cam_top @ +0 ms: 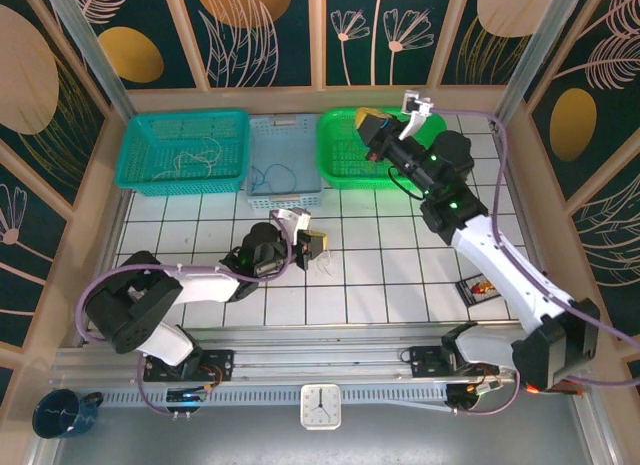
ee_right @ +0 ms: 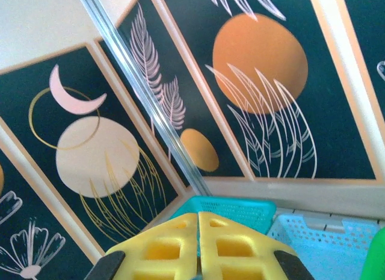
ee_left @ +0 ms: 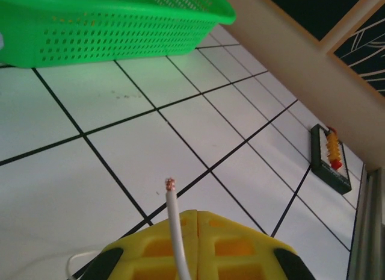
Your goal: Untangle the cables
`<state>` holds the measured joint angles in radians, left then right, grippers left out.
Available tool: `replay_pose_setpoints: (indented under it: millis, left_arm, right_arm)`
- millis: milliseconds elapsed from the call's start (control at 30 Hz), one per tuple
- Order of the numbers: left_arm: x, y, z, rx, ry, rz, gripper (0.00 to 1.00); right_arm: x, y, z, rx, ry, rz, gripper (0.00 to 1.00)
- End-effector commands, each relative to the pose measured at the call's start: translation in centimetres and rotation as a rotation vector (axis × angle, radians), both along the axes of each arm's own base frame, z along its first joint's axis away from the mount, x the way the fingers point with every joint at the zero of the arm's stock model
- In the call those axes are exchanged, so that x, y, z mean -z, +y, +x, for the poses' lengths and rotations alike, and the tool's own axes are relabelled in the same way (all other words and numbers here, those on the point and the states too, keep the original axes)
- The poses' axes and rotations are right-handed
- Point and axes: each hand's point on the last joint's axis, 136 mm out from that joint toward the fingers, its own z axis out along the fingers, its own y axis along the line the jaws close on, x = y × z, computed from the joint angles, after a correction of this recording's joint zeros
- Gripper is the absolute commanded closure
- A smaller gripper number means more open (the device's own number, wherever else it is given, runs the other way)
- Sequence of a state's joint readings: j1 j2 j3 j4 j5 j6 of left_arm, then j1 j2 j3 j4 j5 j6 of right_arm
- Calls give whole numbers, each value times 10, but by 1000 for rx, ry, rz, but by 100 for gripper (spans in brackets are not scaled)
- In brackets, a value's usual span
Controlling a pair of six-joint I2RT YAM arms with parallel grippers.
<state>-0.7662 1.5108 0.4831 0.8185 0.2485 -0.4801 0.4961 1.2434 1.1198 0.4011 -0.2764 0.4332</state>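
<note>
My left gripper [cam_top: 322,243] hovers low over the white tiled table, near its middle. In the left wrist view its yellow fingers [ee_left: 198,215] are shut on a white cable [ee_left: 172,220]. The cable's bare copper tip sticks out past the fingertips, and a thin strand [cam_top: 326,259] trails beside the gripper. Whitish and yellowish cables [cam_top: 195,160] lie in the teal basket [cam_top: 185,185]. A blue cable [cam_top: 272,175] lies in the pale blue basket [cam_top: 285,197]. My right gripper [cam_top: 368,118] is raised over the green basket [cam_top: 345,175], its yellow fingers [ee_right: 199,215] shut with nothing visible between them.
The three baskets stand in a row along the back wall. A small black frame with beads [cam_top: 478,288] [ee_left: 329,159] lies on the tiles at the right. A clock [cam_top: 320,406] and a blue mug [cam_top: 60,413] sit below the front rail.
</note>
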Motion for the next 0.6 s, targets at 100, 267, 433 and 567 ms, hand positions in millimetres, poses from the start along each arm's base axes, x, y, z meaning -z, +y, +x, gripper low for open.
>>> replay_pose_setpoints:
  millis: [100,267,433,567]
  left_arm:
    - [-1,9,-7,-16,10,-11,100]
    - [0,13,-9,-24,15,-9,100]
    - [1,15,-12,-27,20,-9,100]
    - [1,17,-13,-32,23,-11,100]
  right_arm:
    - [10,26,36,-54,20,28,100]
    - [46,54,72,-109,106,44,100]
    - [87,81,108,-146,193,48,100]
    - [126,104,132,-164,266,19,100]
